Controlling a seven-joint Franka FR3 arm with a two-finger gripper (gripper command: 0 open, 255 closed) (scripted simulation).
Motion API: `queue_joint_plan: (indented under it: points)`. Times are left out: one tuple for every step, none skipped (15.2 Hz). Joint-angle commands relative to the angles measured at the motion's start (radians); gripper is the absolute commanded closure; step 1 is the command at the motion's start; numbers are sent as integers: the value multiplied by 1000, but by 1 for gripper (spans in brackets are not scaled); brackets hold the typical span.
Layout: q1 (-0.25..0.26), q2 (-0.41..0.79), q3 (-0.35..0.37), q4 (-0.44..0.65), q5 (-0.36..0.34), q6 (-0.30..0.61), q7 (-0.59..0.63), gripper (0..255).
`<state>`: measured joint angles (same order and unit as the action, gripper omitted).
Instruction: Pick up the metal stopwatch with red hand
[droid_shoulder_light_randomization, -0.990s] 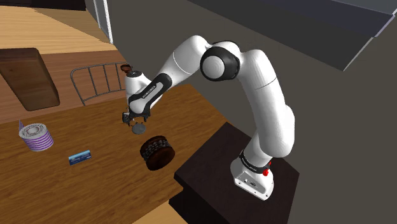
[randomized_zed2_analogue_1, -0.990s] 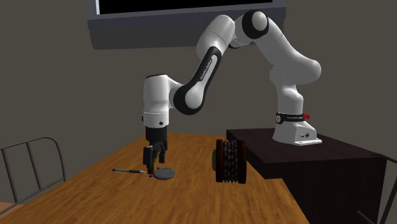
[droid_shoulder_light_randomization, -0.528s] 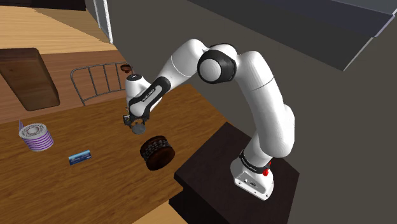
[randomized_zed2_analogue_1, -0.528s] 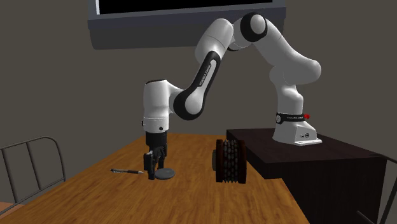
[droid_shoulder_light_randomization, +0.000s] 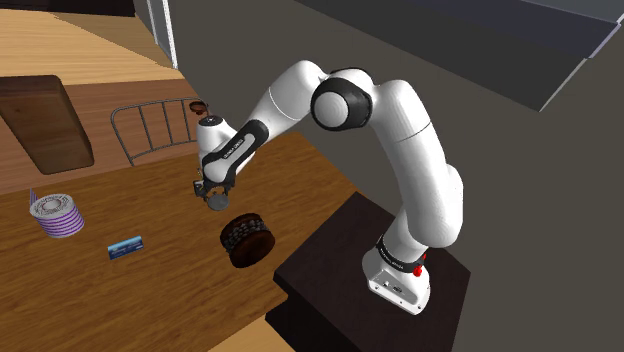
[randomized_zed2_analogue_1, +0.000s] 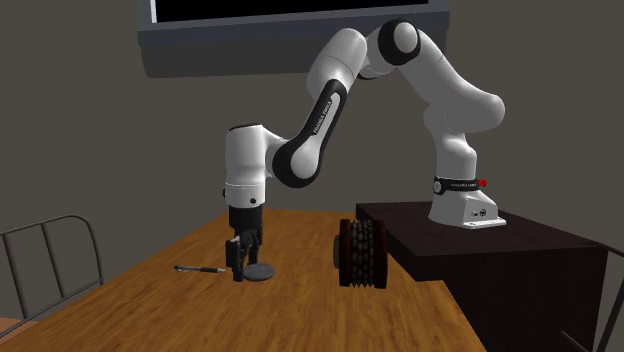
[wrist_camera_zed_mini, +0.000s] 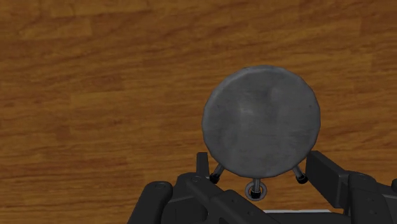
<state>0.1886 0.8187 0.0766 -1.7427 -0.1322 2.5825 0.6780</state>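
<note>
Stopwatch (wrist_camera_zed_mini: 261, 127) is seen lying flat on the wooden table (wrist_camera_zed_mini: 95, 95), near the drum (randomized_zed2_analogue_1: 361, 253), on the drum's side away from the stand (randomized_zed2_analogue_1: 480, 250). A plain grey round surface is turned upward, and no red hand can be made out, so it is probably lying face down. Its ring and two small side buttons are pointed toward the gripper (wrist_camera_zed_mini: 260, 167).

The gripper has been brought down upright onto the table at the stopwatch's ring end, on the far side from the drum. The fingers (wrist_camera_zed_mini: 324, 172) are spread, one on each side of the round case where it narrows toward the ring. No clasp can be seen, and the stopwatch is judged to be not yet held. The stance seems chosen so that the thin case can be pinched across its width, its flat lie leaving only the rim to be taken.

A pen (randomized_zed2_analogue_1: 200, 269) is lying farther from the drum than the stopwatch, its near end close to the fingers, and should not be disturbed.

What remains is judged to be the closing and the lift. A slip is possible, since a smooth round rim is offered.
</note>
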Motion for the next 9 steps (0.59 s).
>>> queue_joint_plan:
  points:
    - [-2,-19,2,-8,1,-10,-1,255]
    - [-2,-30,3,-13,2,-17,-2,255]
    - [-3,-42,4,-17,3,-24,-3,255]
    - [-4,-53,6,-21,4,-32,-3,255]
    - [-5,-64,7,-25,5,-39,-4,255]
    - [-6,-76,8,-29,7,-46,-5,255]
    - [-7,-87,9,-32,8,-54,-6,255]
    - [-8,-98,11,-36,9,-62,-7,255]
    - [-9,-109,12,-39,10,-70,-8,255]
